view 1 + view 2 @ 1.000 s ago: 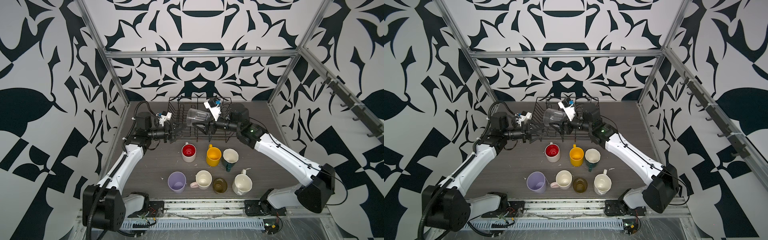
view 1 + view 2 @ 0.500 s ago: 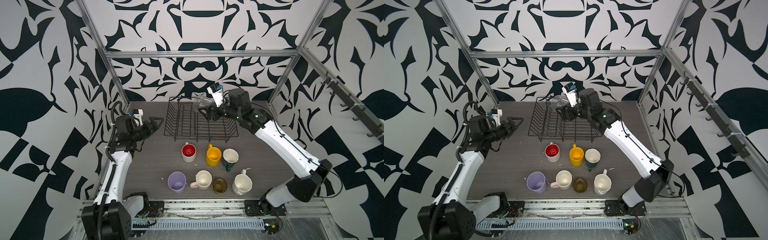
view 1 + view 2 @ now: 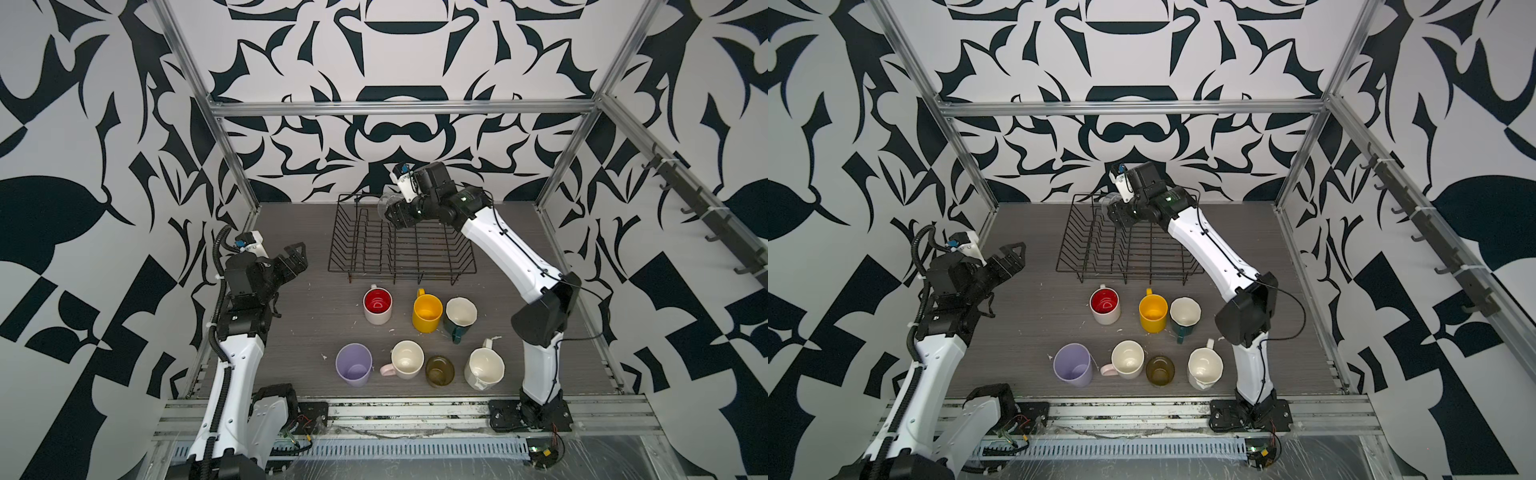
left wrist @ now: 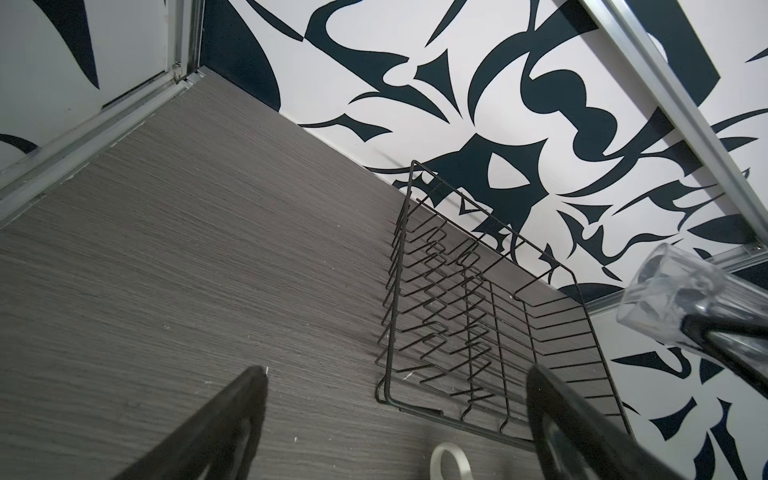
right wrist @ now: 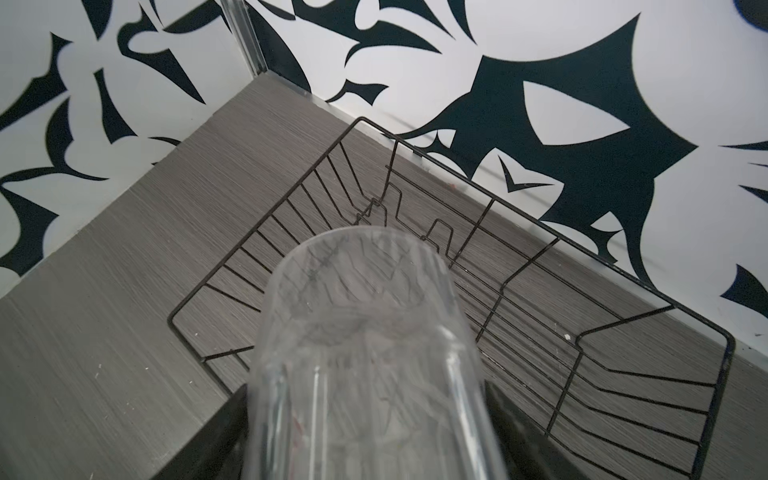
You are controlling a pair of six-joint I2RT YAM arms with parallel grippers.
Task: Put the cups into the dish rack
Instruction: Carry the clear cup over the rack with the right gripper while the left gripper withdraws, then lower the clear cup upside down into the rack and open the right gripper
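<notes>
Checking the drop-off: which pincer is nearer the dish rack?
Right. The right pincer holds the clear glass over the dish rack's far edge; the left pincer is off its left side.

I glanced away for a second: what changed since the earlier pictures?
The left gripper, open, pulled back leftward, away from the dish rack and the clear glass. The right gripper, gripping that glass, carried it toward the rack's far edge. The rack and the seven other cups stayed put.
</notes>
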